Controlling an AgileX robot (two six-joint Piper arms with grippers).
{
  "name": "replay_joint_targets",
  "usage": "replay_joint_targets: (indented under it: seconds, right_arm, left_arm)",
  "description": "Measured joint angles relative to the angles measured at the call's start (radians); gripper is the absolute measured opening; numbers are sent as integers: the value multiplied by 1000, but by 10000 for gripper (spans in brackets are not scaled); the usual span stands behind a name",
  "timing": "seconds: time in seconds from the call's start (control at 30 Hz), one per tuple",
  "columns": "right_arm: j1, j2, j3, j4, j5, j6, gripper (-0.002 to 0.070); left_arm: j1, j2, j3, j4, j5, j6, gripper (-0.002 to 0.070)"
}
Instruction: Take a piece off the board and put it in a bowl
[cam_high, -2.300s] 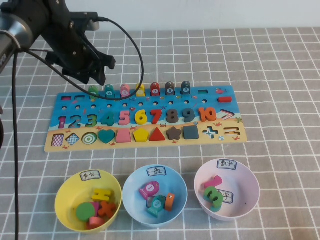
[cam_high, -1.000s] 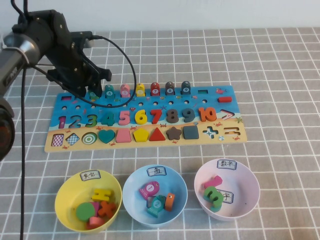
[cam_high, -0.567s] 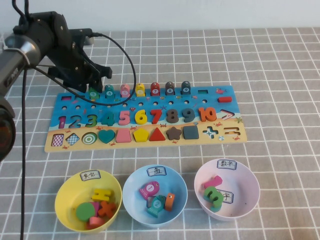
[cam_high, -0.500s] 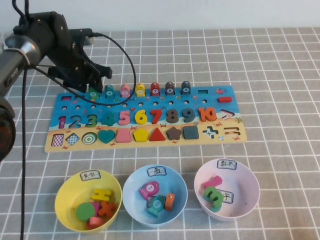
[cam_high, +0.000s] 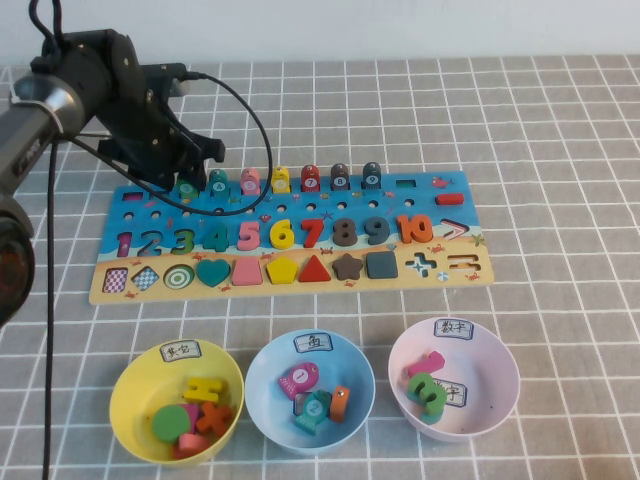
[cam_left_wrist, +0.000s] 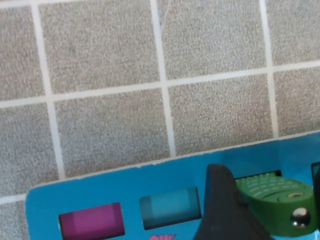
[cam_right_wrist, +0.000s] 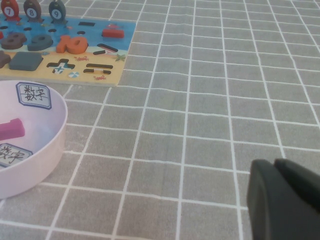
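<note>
While the left hand (cam_high: 183, 172) hangs over the far left end of the board (cam_high: 290, 285), I read its fingers as standing apart around the piece (cam_high: 187, 186), not yet pinched on it. The wrist camera shows one dark finger (cam_left_wrist: 222, 210) right beside the olive-green fish (cam_left_wrist: 280, 202), close enough that I cannot say whether they touch. The piece stands upright in its slot, directly under the hand, first in the back row of fish.

I judge it to be light, stiff painted wood: no give, no risk of crushing, but smooth enough to slip or twist if I catch it on the rounded head. I would take it across its flat faces, low on the body, and lift straight up so it clears the slot without dragging on the teal fish (cam_high: 218, 181) just to the hand's right.

Moving right and nearer to me from the hand, the yellow bowl (cam_high: 130, 385) comes first, then the light blue bowl (cam_high: 268, 372), well apart from the hand on the near side of the board, already holding several pieces. Beyond that is the pale pink bowl (cam_high: 500, 365).

Far off to the right, the right hand (cam_right_wrist: 282, 200) is parked low over the bare surface (cam_right_wrist: 210, 110), away from the board; its dark fingers look pressed together on nothing.
</note>
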Motion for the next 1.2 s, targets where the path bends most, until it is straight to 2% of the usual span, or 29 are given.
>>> replay_joint_targets:
  seconds: [0.33,0.67,1.2]
  right_arm:
    - [0,0,0,0,0,0,-17]
    - [0,0,0,0,0,0,-17]
    - [0,0,0,0,0,0,-17]
  left_arm:
    - [0,0,0,0,-6,1,315]
    - [0,0,0,0,0,1,210]
    - [0,1,-58,0,59,1,195]
